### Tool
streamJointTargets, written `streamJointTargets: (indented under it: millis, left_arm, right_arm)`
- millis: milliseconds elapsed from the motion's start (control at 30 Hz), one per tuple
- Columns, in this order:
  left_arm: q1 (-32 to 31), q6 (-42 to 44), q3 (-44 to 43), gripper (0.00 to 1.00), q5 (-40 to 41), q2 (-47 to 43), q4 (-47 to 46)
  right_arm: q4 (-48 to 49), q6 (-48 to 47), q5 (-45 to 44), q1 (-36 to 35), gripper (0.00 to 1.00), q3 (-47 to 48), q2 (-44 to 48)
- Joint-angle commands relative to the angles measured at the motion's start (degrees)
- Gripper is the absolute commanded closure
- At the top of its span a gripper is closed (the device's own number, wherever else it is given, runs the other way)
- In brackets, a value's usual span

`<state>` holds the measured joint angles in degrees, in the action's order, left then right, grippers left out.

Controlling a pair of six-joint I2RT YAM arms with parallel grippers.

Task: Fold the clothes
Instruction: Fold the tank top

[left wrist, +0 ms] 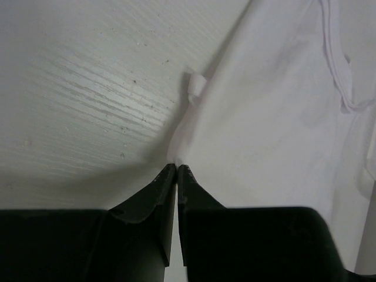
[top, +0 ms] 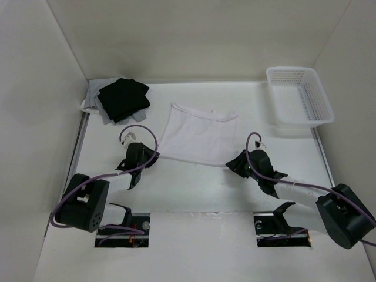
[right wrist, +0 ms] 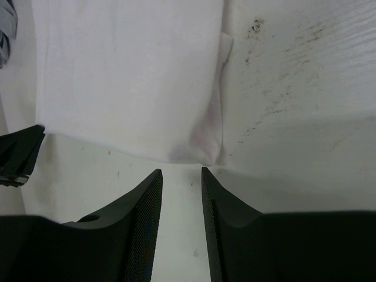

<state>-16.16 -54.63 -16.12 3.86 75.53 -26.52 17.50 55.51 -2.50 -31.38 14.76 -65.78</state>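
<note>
White shirt (top: 198, 136) lies spread flat mid-table (top: 194, 194), and no fold looks made yet. The left gripper (left wrist: 177, 170) has its fingers pressed together, pinching the shirt's near left corner. The right gripper (right wrist: 181, 174), fingers spread, sits just short of the near right corner, holding nothing.

Open tabletop (top: 257, 111) between clothes (top: 200, 135) and basket (top: 296, 97)

No text, brand, number or sign can be read in any view; the small tag (left wrist: 195, 86) on the garment (left wrist: 276, 117) looks blank.
</note>
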Motion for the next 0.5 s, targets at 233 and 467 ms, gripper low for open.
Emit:
streamJointTargets:
  millis: [233, 467]
  left_arm:
    - [0.5, 0.6, 0.5, 0.96, -1.3, -0.8, -1.5]
    - [0.7, 1.0, 0.7, 0.96, -1.5, -1.2, -1.3]
  right_arm:
    - [0.5, 1.4, -1.7, 1.1, 0.62, 2.5, -5.1]
    - [1.2, 3.1, -4.6, 1.5, 0.63, 2.5, -7.1]
